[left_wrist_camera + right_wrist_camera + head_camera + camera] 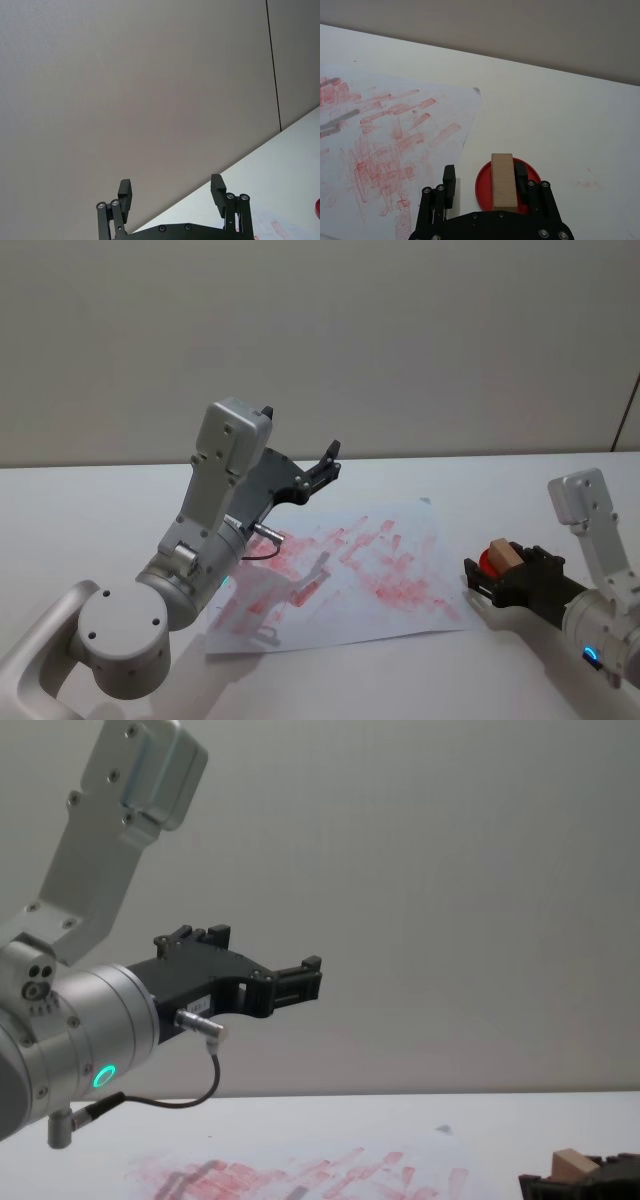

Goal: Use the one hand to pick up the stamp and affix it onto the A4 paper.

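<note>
The stamp [502, 181], a tan wooden block, stands on a red round ink pad [482, 187] just right of the A4 paper [395, 135]. My right gripper [484, 181] is open around the stamp: one finger lies against the block, and a gap shows on the other side. In the head view the stamp [502, 555] sits at the tip of the right gripper [488, 580], beside the red-smeared paper [350, 580]. My left gripper [325, 465] is raised above the paper's far edge, open and holding nothing, pointing at the wall.
The white table [470, 480] stretches around the paper, with a grey wall behind it. The left arm's bulky wrist [90, 1020] hangs over the paper's left side. Faint red specks [585, 182] mark the table beyond the ink pad.
</note>
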Available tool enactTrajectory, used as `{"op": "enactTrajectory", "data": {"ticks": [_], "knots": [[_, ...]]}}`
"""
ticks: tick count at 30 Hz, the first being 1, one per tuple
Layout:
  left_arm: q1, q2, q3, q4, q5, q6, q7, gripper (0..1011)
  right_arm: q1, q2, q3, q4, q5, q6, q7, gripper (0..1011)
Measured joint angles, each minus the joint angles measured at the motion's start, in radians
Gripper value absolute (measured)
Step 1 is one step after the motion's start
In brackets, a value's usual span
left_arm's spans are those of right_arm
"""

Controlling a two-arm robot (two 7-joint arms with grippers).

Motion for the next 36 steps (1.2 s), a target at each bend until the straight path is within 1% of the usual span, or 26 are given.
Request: {"op": "enactTrajectory", "data": {"ticks": [1,5,6,7,9,11,12,13,15,18,23,27,36], "knots": [[0.000,0.000,0.000,0.000,0.000,0.000,0.000,1001,0.001,0.000,0.000,0.001,0.000,0.000,0.000,686],[0.000,0.000,0.000,0.000,0.000,0.000,0.000,1001,0.003,-0.002,-0.001,0.005,-0.003,0.001,0.001,613],[0.000,0.000,0.000,0.000,0.000,0.000,0.000,1001,0.004,-0.003,-0.002,0.006,-0.003,0.001,0.001,548],[0.000,0.000,0.000,0.000,0.000,0.000,0.000,1001,0.004,-0.003,-0.002,0.007,-0.004,0.001,0.001,531],[0.000,0.000,0.000,0.000,0.000,0.000,0.000,1001,0.005,-0.004,-0.002,0.008,-0.005,0.001,0.001,445],[0.000,0.000,0.000,0.000,0.000,0.000,0.000,1001,0.006,-0.004,-0.002,0.009,-0.005,0.001,0.002,414],[0.000,0.000,0.000,0.000,0.000,0.000,0.000,1001,0.006,-0.005,-0.003,0.010,-0.005,0.002,0.002,364],[0.000,0.000,0.000,0.000,0.000,0.000,0.000,1001,0.006,-0.005,-0.003,0.010,-0.006,0.002,0.002,345],[0.000,0.000,0.000,0.000,0.000,0.000,0.000,1001,0.007,-0.005,-0.003,0.011,-0.006,0.002,0.002,273],[0.000,0.000,0.000,0.000,0.000,0.000,0.000,1001,0.007,-0.006,-0.003,0.012,-0.007,0.002,0.003,218],[0.000,0.000,0.000,0.000,0.000,0.000,0.000,1001,0.010,-0.006,-0.004,0.011,-0.016,-0.001,0.009,219],[0.000,0.000,0.000,0.000,0.000,0.000,0.000,1001,0.018,-0.005,-0.006,0.006,-0.034,-0.012,0.025,219],[0.000,0.000,0.000,0.000,0.000,0.000,0.000,1001,0.056,-0.013,-0.018,-0.001,-0.092,-0.048,0.106,219]]}}
